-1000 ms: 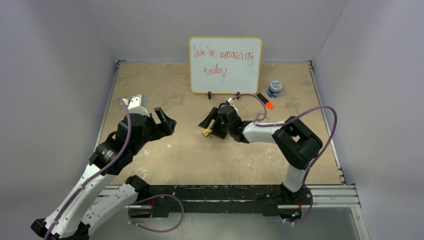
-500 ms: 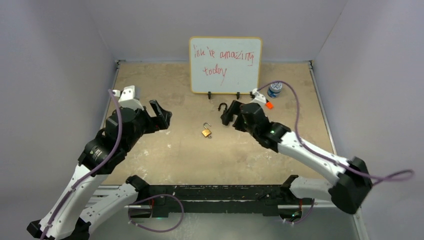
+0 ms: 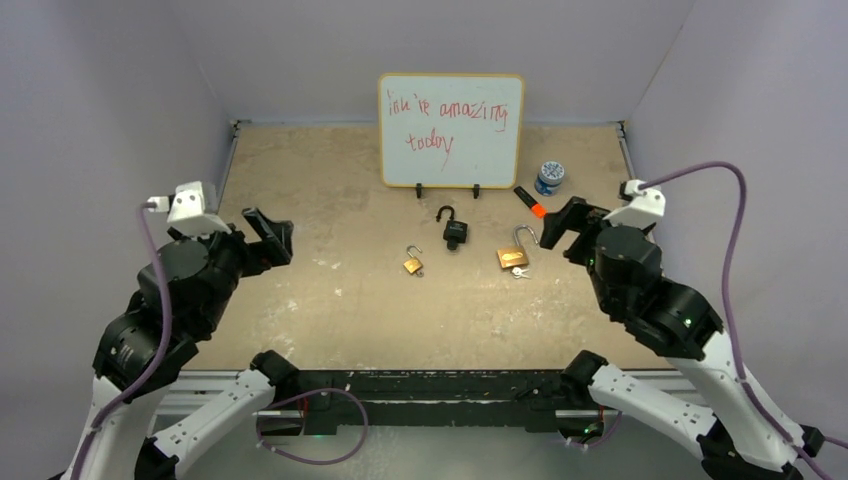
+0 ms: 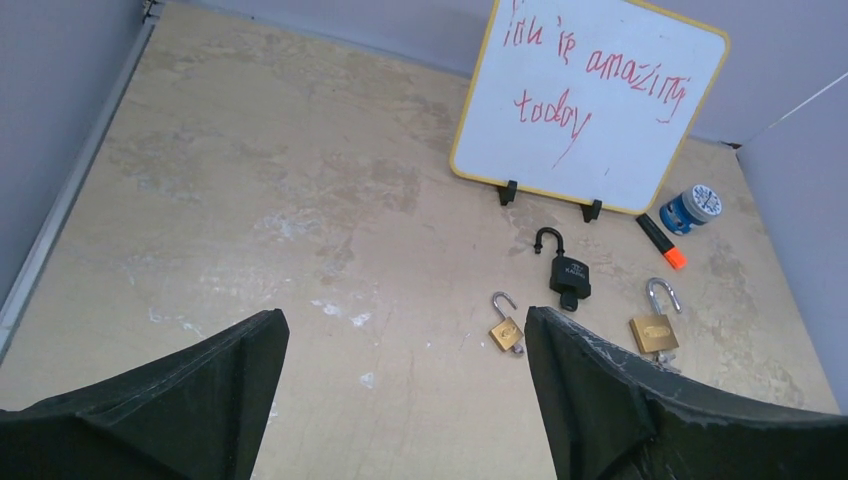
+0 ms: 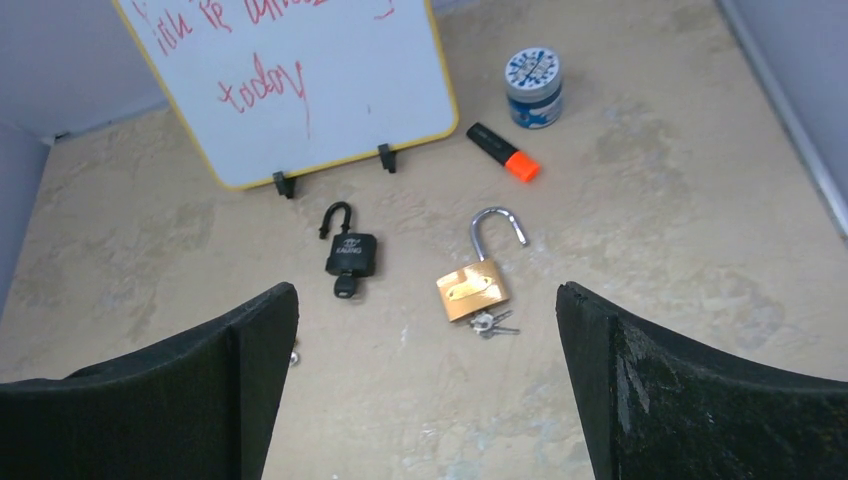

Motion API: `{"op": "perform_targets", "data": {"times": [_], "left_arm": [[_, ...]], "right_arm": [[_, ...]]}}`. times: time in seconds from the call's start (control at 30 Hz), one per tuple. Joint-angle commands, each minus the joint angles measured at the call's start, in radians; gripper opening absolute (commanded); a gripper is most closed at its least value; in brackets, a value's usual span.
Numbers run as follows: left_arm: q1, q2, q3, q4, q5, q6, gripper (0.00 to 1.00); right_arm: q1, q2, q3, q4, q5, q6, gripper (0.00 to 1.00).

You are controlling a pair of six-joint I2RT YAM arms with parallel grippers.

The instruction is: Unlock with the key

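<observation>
Three padlocks lie in mid-table, each with its shackle swung open. A small brass padlock (image 3: 413, 264) (image 4: 505, 332) is on the left. A black padlock (image 3: 455, 229) (image 5: 350, 253) with a key (image 5: 344, 288) in its base is in the middle. A larger brass padlock (image 3: 514, 255) (image 5: 472, 290) with a bunch of keys (image 5: 490, 322) at its base is on the right. My left gripper (image 3: 270, 236) (image 4: 402, 320) hangs open well left of them, holding nothing. My right gripper (image 3: 562, 222) (image 5: 425, 295) hangs open just right of the larger brass padlock, also holding nothing.
A whiteboard (image 3: 450, 130) with red writing stands on clips at the back centre. A blue-lidded jar (image 3: 549, 177) and a black marker with an orange cap (image 3: 530, 203) lie at the back right. Walls close in the table's left, back and right sides.
Both arms have drawn back from the middle toward their own sides. The right arm swung away from the small brass padlock, uncovering the black and larger brass padlocks. Both grippers opened wider.
</observation>
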Motion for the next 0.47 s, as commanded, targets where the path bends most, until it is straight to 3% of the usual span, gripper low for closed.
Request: {"op": "perform_targets", "data": {"times": [0.0,0.43], "left_arm": [[-0.002,-0.020,0.085,-0.050,-0.034,0.052,0.92],[-0.001,-0.088,0.118,-0.100,-0.030,0.024,0.96]], "right_arm": [[0.003,-0.036,0.073,-0.052,0.110,-0.124,0.99],[0.002,-0.053,0.101,-0.052,0.136,-0.143,0.99]]}}
